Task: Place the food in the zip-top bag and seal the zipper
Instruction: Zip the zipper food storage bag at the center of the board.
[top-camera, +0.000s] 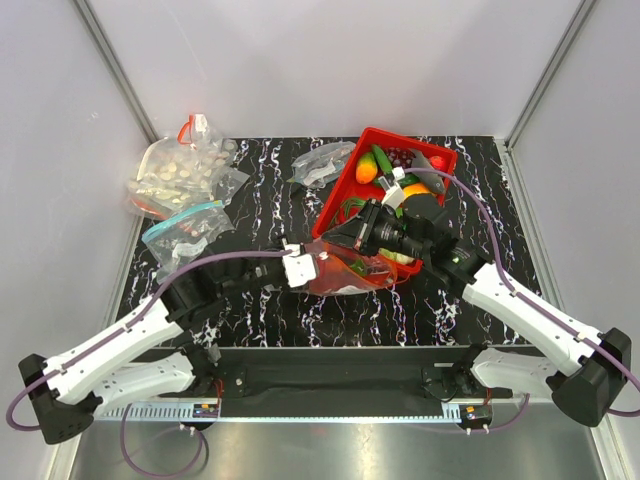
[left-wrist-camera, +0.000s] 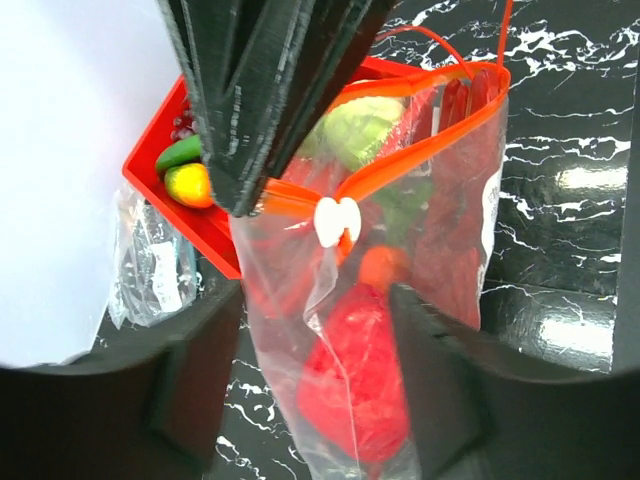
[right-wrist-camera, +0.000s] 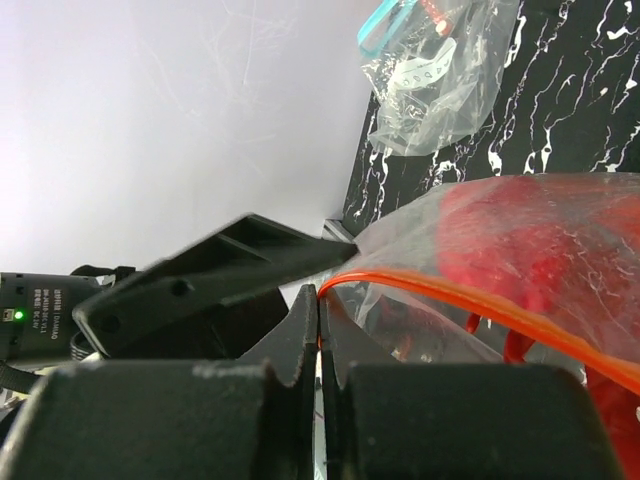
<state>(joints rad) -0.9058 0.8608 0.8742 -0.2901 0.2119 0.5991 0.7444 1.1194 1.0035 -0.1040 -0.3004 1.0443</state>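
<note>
Left wrist view: right tool (right-wrist-camera: 318, 300) pinches shut on the zipper (left-wrist-camera: 425, 148), steadying the zip-top bag (left-wrist-camera: 470, 230) with food (left-wrist-camera: 350, 390) beside the red tray (left-wrist-camera: 205, 225), seemingly so the open left tool (left-wrist-camera: 315, 300), straddling it, can seal.

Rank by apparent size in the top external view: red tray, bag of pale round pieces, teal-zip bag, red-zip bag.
1. red tray, partly covered
2. bag of pale round pieces
3. teal-zip bag and red-zip bag: look alike; the red-zip one is crumpled and partly hidden, so unranked.
</note>
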